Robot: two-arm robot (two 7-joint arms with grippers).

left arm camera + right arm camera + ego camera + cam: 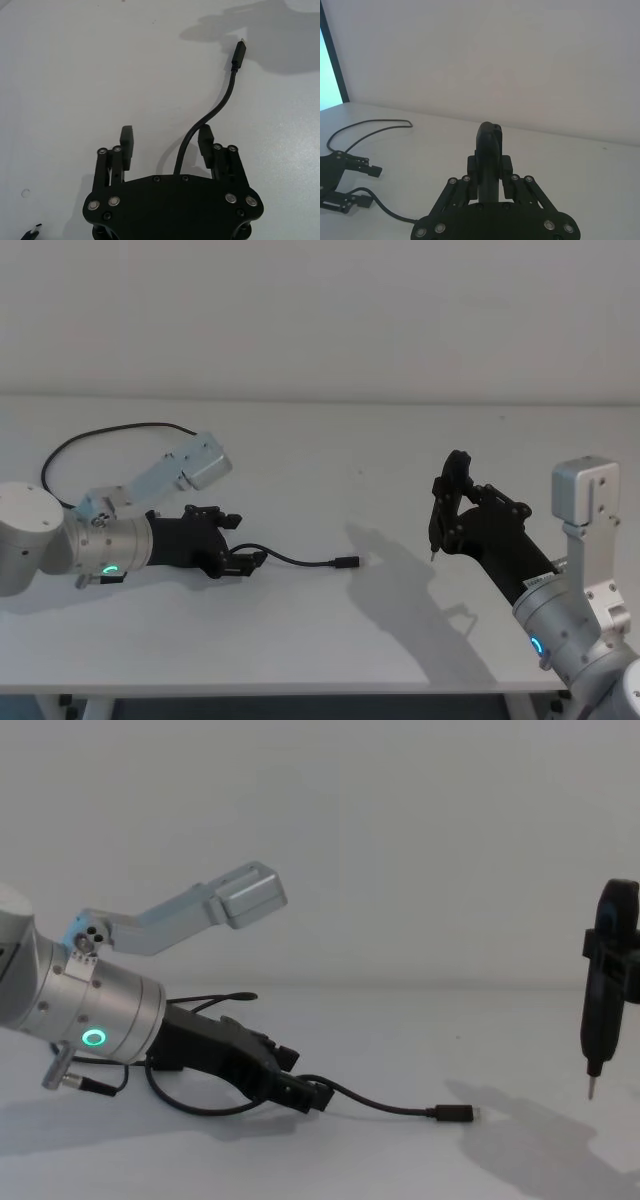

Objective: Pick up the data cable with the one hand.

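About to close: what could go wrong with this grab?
The data cable sits off-centre between the fingers of the open left claw, close to one, so closing may push it aside. It lies thin and flat on the table, so they might slip over it. The right claw holds a pointed tool, well clear.

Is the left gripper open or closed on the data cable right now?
Open: the left gripper has its fingers apart, with the data cable passing between them. The right gripper holds a black tool aloft.
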